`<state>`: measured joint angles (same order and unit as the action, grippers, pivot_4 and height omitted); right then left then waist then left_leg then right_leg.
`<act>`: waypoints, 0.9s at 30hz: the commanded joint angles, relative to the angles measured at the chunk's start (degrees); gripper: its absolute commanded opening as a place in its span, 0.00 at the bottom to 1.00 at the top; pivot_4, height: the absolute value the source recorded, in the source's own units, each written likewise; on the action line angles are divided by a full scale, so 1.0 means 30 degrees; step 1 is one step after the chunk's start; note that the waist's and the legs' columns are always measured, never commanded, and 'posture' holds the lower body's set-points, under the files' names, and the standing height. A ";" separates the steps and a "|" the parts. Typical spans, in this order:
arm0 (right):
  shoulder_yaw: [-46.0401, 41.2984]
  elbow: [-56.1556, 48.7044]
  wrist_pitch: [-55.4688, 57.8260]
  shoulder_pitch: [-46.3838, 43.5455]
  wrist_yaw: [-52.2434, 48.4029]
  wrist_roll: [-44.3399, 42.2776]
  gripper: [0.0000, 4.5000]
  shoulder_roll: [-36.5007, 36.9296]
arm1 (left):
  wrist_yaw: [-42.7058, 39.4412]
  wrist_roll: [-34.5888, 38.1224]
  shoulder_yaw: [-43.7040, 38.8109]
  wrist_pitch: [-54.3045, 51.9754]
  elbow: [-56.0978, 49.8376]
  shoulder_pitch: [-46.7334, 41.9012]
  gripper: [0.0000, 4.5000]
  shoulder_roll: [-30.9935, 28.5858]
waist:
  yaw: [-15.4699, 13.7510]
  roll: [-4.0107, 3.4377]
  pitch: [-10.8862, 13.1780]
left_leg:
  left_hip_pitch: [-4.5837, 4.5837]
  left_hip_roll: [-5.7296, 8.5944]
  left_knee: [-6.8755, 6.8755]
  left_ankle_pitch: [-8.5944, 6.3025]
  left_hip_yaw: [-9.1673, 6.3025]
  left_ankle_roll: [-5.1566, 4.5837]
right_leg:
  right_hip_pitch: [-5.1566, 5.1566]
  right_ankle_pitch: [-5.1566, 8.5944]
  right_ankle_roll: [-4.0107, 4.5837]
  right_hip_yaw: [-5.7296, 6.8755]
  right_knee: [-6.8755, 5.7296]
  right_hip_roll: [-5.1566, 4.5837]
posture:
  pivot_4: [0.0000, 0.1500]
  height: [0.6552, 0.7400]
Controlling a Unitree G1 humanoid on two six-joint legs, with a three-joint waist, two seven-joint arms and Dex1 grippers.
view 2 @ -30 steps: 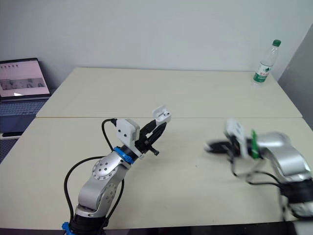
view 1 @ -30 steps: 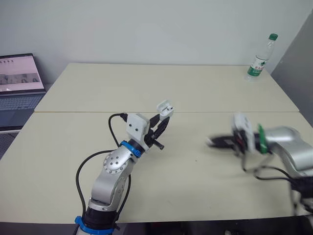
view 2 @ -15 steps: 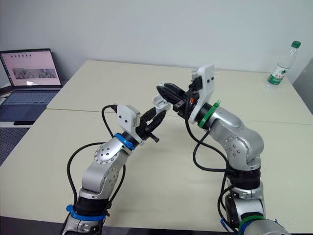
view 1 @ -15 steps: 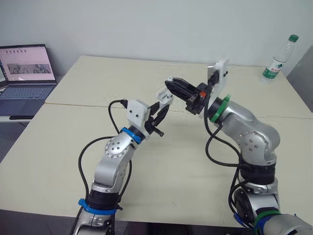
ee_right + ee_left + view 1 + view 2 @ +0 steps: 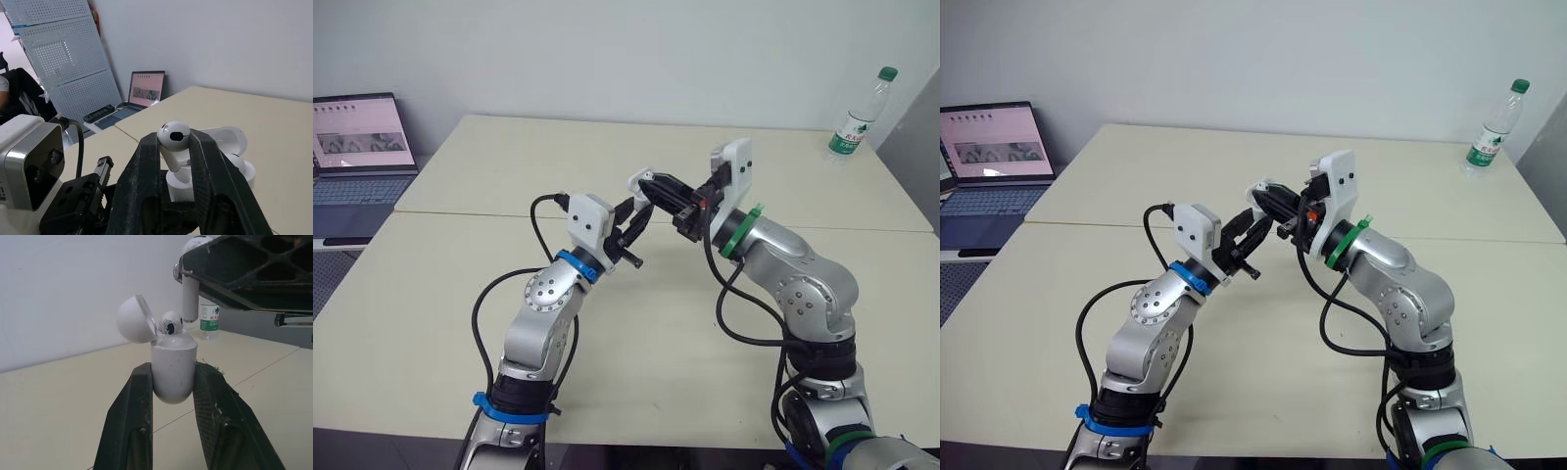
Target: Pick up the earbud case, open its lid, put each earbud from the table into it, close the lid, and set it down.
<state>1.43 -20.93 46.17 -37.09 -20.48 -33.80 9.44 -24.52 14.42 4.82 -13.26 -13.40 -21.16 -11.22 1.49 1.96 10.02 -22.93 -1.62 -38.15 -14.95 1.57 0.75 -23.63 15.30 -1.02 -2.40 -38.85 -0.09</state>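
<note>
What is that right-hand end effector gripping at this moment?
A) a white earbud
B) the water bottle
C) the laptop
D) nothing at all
A: the right end effector is clamped on a white earbud, held over the open earbud case gripped by the left end effector.

Probably a lab: laptop [image 5: 357, 147], pegboard panels [image 5: 63, 63], plain tables [image 5: 509, 166].
</note>
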 commanded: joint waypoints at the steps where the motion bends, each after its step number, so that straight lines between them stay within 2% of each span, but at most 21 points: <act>1: 0.0114 -0.0228 -0.0585 -0.0152 -0.0152 0.0162 0.09 0.0076 | -0.0156 0.0108 -0.0004 0.0244 -0.1090 -0.0029 0.18 -0.0072 | 0.0009 0.0000 0.0000 | 0.0001 0.0000 0.0000 0.0000 -0.0001 0.0000 | 0.0000 0.0000 0.0000 0.0000 -0.0001 0.0000 | 1.00 1.00; 27: 0.0960 0.0003 -0.1513 0.0374 -0.0670 0.1349 0.09 0.0532 | 0.0058 0.0145 0.0258 -0.0002 -0.1688 0.0091 0.18 0.0106 | 0.0049 0.0000 0.0000 | 0.0001 0.0000 0.0003 0.0000 0.0002 0.0000 | -0.0001 0.0002 -0.0003 -0.0003 0.0003 0.0001 | 1.00 1.00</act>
<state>4.37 -19.72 42.83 -36.03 -22.19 -29.94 10.84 -24.35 14.45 5.57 -13.65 -15.46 -20.62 -11.12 1.63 1.96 10.02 -22.92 -1.62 -38.14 -14.95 1.58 0.75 -23.63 15.31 -1.03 -2.41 -38.84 -0.09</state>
